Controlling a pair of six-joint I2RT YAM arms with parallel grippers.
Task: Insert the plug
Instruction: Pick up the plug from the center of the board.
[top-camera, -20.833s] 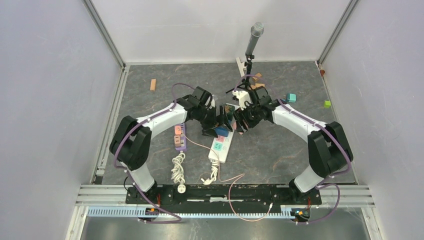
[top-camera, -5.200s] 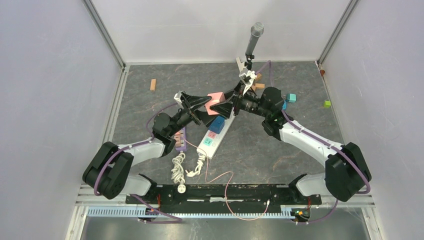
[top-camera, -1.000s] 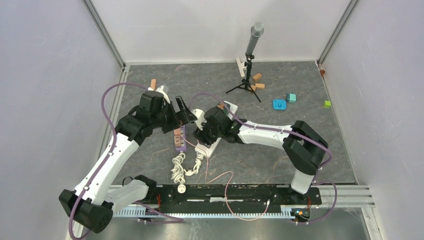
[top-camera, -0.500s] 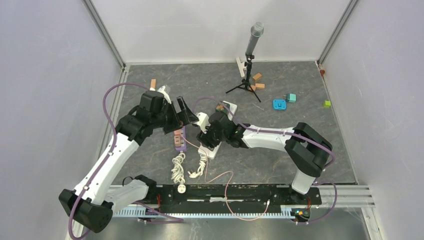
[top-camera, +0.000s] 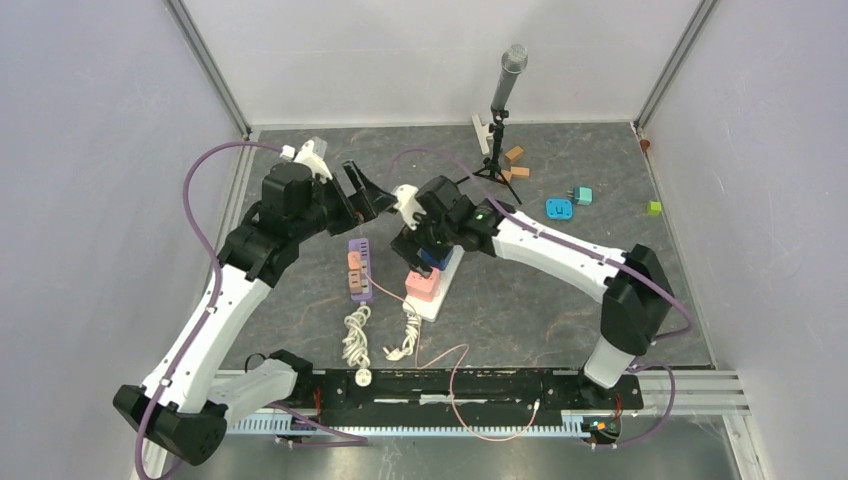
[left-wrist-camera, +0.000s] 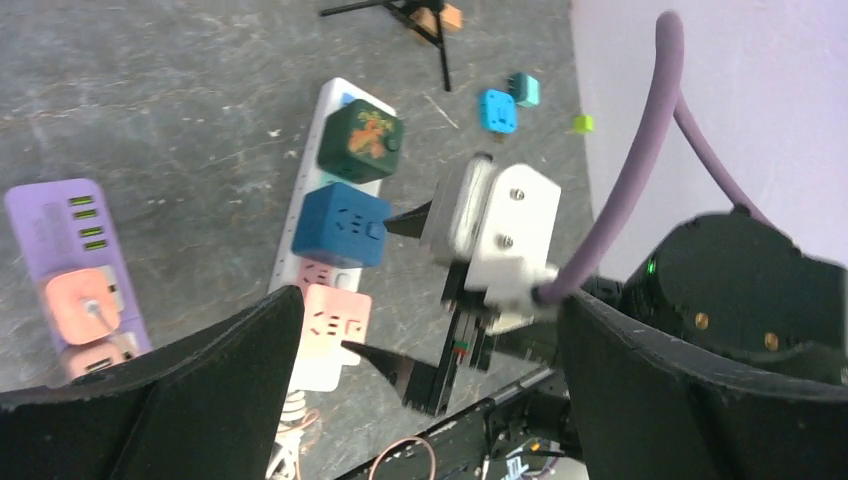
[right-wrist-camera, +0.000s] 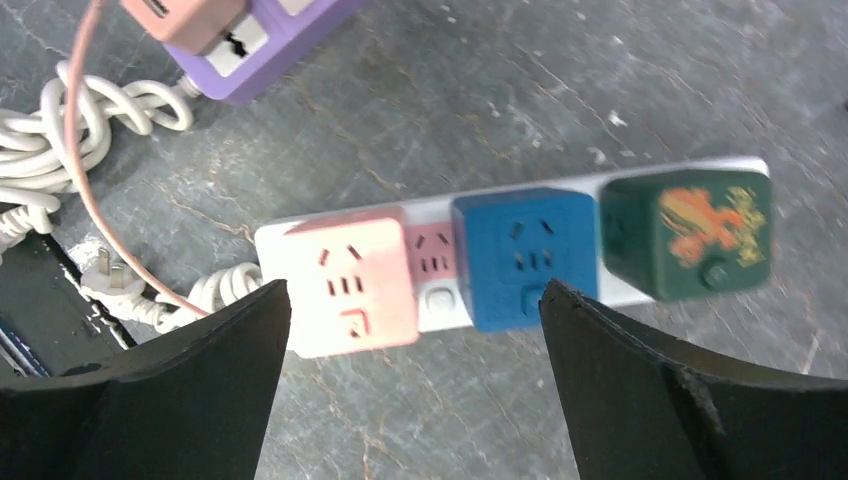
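Pink plug (top-camera: 421, 284): sat pushed into the near end of the white power strip (top-camera: 429, 307) on the grey surface (top-camera: 560, 290). Shared that strip with a blue cube plug (right-wrist-camera: 525, 255) and a green cube plug (right-wrist-camera: 690, 230) farther along, one bare socket between pink and blue. Lay directly beneath the right end effector (right-wrist-camera: 412, 290), raised above the strip with its fingers spread wide apart. Showed in the right wrist view between those two fingers, closer to one of them, touching neither, and held by nothing. Found the left end effector (top-camera: 366, 190) lifted off to the left of the strip, well apart from the plug, likewise spread wide and empty. Noted a purple power strip (top-camera: 358, 270) just left of the white one.
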